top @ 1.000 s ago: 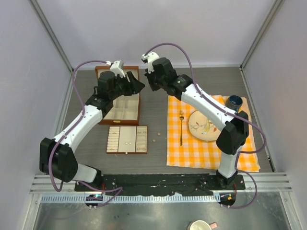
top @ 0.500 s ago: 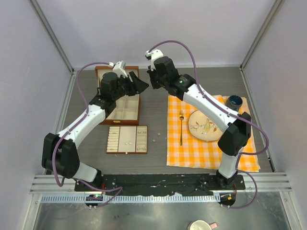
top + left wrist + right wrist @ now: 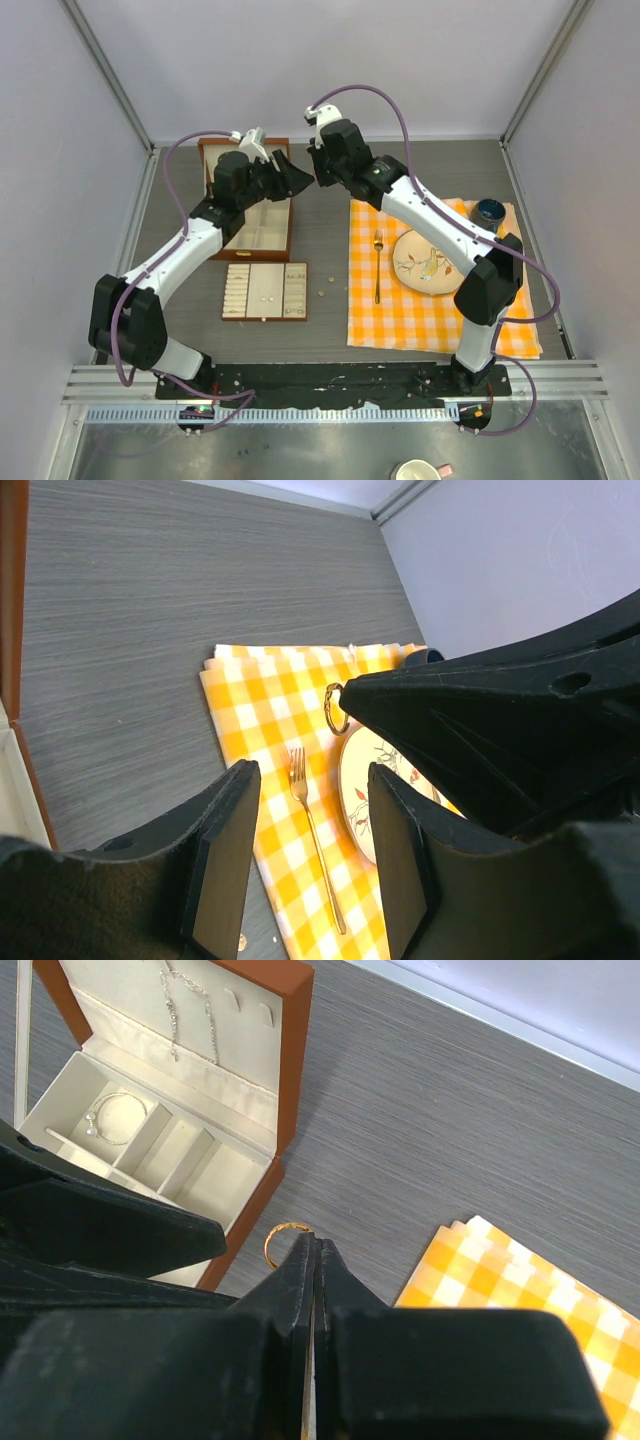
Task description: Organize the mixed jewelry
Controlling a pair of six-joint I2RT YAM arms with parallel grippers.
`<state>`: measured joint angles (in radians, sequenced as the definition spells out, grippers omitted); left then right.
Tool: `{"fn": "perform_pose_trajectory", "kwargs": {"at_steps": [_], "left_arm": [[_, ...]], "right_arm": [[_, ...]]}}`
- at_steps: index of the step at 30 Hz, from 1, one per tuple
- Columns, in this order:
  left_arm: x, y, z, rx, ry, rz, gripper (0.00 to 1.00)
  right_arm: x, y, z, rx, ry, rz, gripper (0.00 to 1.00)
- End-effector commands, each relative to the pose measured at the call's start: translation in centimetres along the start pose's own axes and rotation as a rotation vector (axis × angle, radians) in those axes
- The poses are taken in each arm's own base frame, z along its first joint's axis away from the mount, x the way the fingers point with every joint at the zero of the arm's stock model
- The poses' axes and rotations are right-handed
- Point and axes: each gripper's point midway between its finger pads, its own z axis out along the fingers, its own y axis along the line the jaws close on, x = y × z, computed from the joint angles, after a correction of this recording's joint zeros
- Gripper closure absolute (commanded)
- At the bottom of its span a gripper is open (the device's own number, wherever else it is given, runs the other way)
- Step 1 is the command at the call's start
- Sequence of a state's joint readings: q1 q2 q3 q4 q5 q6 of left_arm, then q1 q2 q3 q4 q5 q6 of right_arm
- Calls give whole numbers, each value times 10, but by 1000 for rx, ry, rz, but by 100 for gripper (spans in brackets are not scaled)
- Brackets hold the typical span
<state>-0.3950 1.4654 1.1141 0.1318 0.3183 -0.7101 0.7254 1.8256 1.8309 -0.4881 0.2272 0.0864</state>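
While the right gripper point(image 3: 313, 1252) has its jaws pressed together on a small thin gold ring point(image 3: 283, 1226), that ring hangs in the air above the grey wood-grain table point(image 3: 450, 1110), just to the right of the open brown wooden jewellery box with cream lining point(image 3: 292, 1030). Only a short arc of the band is caught between the fingertips and most of the loop stands clear of them. The left gripper point(image 3: 312, 775) faces it at close range with its jaws partly spread, and nothing is seen between them. The ring is judged very light, rigid and smooth-surfaced. Weight is no concern, but polished metal held on so narrow a bite could pivot or slip at a small knock. Being stiff, it will not deform under a firm pinch. Being round, it would probably roll if dropped on the table. The recommended hold is across the band, pads flat on the two faces of the loop, at the arc farthest from the right fingertips so that the two grippers do not foul. One compartment of the box holds a thin silver hoop bracelet with pearl-like beads point(image 3: 116, 1120), and the neighbouring compartments appear vacant. The top view shows a flat brown tray with cream slots point(image 3: 265, 264) nearer the arm bases. Which of them is meant for the ring cannot be told.
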Motion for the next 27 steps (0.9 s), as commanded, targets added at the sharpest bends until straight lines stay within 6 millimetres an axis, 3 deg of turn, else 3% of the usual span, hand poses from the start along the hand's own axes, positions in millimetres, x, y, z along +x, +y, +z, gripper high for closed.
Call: {"fn": "perform_pose_trajectory", "kwargs": {"at_steps": [1, 27], "left_arm": [[-19, -20, 3, 65, -56, 17, 49], [-19, -21, 9, 78, -19, 102, 54]], "right_arm": [[-21, -3, -14, 5, -66, 37, 99], [-17, -2, -28, -26, -71, -4, 99]]}}
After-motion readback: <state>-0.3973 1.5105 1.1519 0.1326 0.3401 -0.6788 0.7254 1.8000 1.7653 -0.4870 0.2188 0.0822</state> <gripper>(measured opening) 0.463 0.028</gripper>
